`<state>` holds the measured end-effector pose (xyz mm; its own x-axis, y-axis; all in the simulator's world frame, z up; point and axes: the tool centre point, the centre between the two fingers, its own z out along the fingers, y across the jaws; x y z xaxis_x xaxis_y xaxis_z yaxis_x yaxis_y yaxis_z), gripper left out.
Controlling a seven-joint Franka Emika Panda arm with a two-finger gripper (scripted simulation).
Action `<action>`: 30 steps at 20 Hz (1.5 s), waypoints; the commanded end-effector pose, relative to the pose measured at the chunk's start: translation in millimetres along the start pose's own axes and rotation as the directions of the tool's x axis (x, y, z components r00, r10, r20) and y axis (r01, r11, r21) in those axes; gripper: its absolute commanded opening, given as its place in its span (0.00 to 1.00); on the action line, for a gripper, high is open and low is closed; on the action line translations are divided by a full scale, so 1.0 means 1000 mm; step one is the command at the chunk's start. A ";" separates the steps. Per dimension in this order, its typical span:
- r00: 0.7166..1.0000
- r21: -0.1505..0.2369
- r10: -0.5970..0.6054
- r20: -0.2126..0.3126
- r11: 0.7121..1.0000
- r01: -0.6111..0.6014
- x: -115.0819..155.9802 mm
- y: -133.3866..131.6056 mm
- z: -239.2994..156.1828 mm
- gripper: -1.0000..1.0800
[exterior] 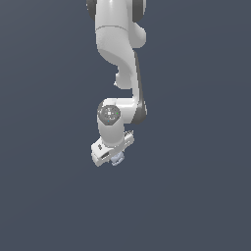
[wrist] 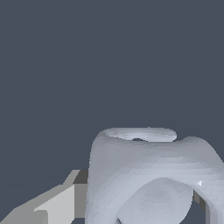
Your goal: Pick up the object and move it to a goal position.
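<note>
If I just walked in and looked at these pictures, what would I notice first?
First you would see the big white robot arm hanging down from the top middle of the exterior view, against a plain dark grey-blue background. Right at its white gripper sits a tiny pale grey-blue lumpy piece. In the wrist view that same piece looks huge, showing its ring-like top, with a grey gripper finger beside it.

1. We see the arm (exterior: 120, 54) cut off by the exterior view's top edge.
2. The object (exterior: 117, 159) is mostly hidden under the gripper (exterior: 112, 156).
3. The wrist view crops the object (wrist: 153, 175) and one finger (wrist: 57, 205).
</note>
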<state>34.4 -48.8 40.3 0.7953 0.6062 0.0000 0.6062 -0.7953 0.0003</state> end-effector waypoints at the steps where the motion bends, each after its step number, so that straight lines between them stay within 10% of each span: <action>1: 1.000 0.000 0.000 0.000 1.000 0.000 0.000 0.000 0.000 0.00; 30: 1.000 0.000 0.000 0.000 1.000 0.000 0.073 0.030 -0.038 0.00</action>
<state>106.6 -29.2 76.0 0.7951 0.6064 0.0005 0.6064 -0.7951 0.0000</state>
